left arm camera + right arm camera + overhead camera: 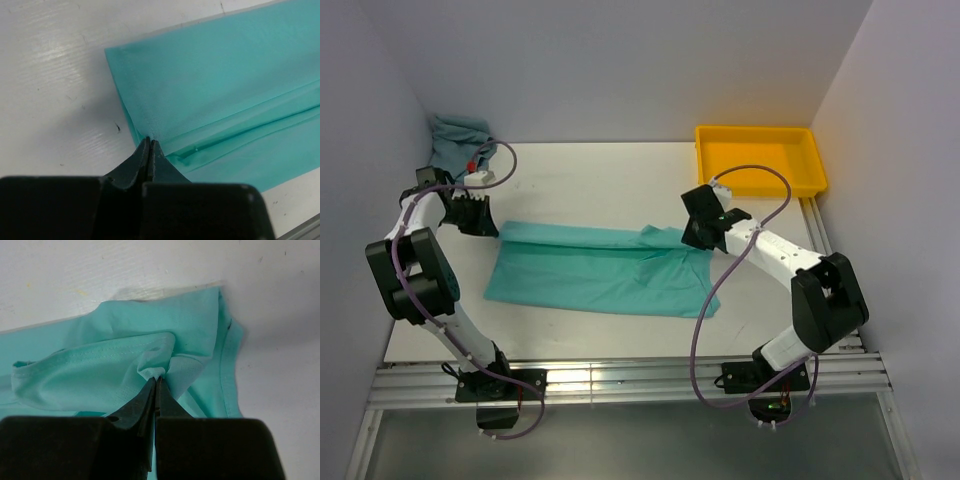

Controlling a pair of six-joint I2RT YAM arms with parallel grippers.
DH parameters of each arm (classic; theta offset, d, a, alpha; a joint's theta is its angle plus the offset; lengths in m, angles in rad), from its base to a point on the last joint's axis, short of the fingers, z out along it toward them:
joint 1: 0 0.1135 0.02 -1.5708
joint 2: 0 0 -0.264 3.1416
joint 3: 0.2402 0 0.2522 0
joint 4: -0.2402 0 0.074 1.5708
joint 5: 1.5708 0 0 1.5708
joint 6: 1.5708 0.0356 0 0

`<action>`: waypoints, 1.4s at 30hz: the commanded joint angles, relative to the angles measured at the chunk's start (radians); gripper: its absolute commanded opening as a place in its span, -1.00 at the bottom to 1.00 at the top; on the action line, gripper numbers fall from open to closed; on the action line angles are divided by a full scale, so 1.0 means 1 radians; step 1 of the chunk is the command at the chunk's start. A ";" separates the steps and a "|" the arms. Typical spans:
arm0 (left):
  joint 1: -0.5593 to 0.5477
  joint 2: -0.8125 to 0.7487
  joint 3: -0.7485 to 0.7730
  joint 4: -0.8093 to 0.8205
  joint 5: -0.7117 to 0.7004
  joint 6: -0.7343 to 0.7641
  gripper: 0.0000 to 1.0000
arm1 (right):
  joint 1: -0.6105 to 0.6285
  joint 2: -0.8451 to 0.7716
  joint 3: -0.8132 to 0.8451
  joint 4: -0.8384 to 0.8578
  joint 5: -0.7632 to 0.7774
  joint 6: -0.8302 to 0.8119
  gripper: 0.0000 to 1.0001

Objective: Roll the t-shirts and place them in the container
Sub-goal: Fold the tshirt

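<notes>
Now: both grippers pinched on the green shirt's far edge

The mint-green t-shirt (pixel 595 272) lies across the middle of the table (pixel 620 175), folded lengthwise into a long band. My left gripper (pixel 150 142) is closed on its far left corner, right at a fold line. My right gripper (pixel 158 379) is closed on a small bunched tuft at the opposite end, beside a hemmed opening.

Risks, as I judge them:
- The right pinch holds very little cloth, so a firm pull could slip it free.
- I cannot tell how many layers the left pinch has. With only the top one, the fold opens.
- Uneven travel between my arms would skew the band and give a crooked roll.

Surroundings: the blue-grey teal t-shirt (pixel 460 135) sits crumpled in the far left corner, just behind my left wrist, and a backward swing could drag it. The yellow tray (pixel 760 131) stands far right, apart from the cloth, obstructing nothing.
</notes>
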 commanded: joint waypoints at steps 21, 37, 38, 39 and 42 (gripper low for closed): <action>0.020 0.058 -0.043 -0.012 0.025 0.040 -0.99 | 0.033 -0.009 -0.059 0.023 0.060 0.078 0.11; 0.012 0.064 0.064 -0.049 0.035 -0.033 -0.99 | 0.276 0.060 0.017 0.068 0.028 0.125 -0.51; 0.011 0.064 0.078 -0.052 0.035 -0.038 -0.99 | 0.286 0.080 0.027 0.074 0.025 0.125 -0.52; 0.009 0.066 0.086 -0.057 0.037 -0.041 -0.99 | 0.293 0.116 0.043 0.080 0.022 0.124 -0.53; 0.002 0.066 0.113 -0.070 0.038 -0.050 -0.99 | 0.307 0.173 0.065 0.107 0.002 0.121 -0.53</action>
